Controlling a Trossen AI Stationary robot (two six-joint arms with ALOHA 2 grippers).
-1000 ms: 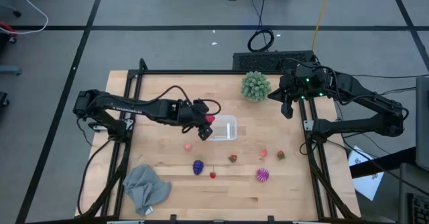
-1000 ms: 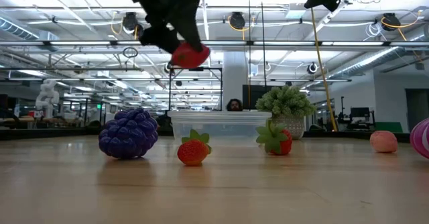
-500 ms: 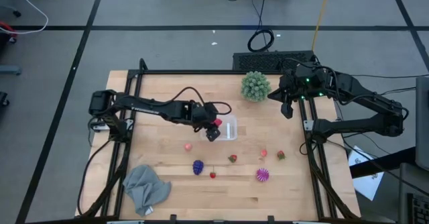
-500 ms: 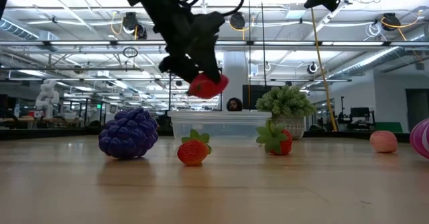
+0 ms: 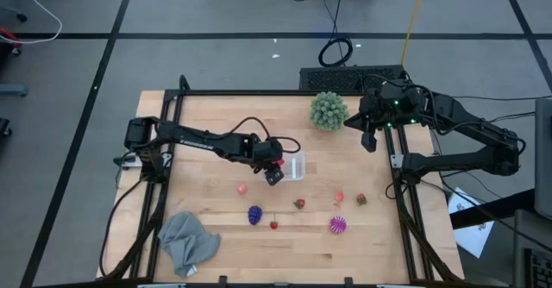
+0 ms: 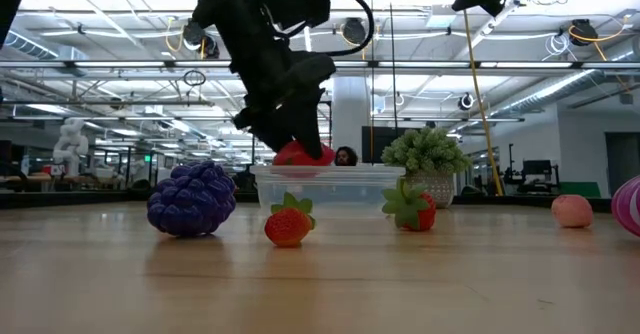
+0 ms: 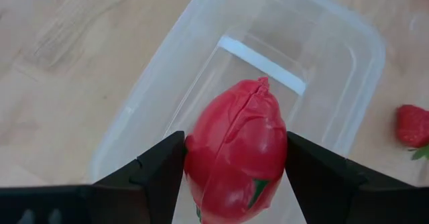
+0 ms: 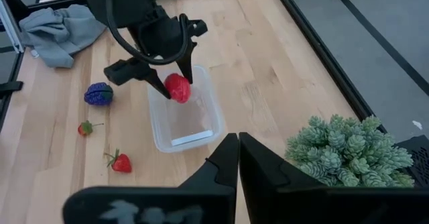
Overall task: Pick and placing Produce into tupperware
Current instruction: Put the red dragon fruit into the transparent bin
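Change: left gripper (image 5: 274, 163) has come down from well above the clear plastic rectangular tupperware (image 5: 294, 166) to its rim.
Hold: its fingers clamp the round red toy fruit (image 7: 236, 158), just over the container's open end.
Right gripper (image 5: 369, 134): closed, empty, near the green spiky ball (image 5: 329, 110).
Surface: light wooden table (image 5: 216, 124); dark purple toy berry (image 6: 192, 199) and small red strawberry (image 6: 288, 221) in front.
Room: open lab hall.
Hidden: container floor, in low view.
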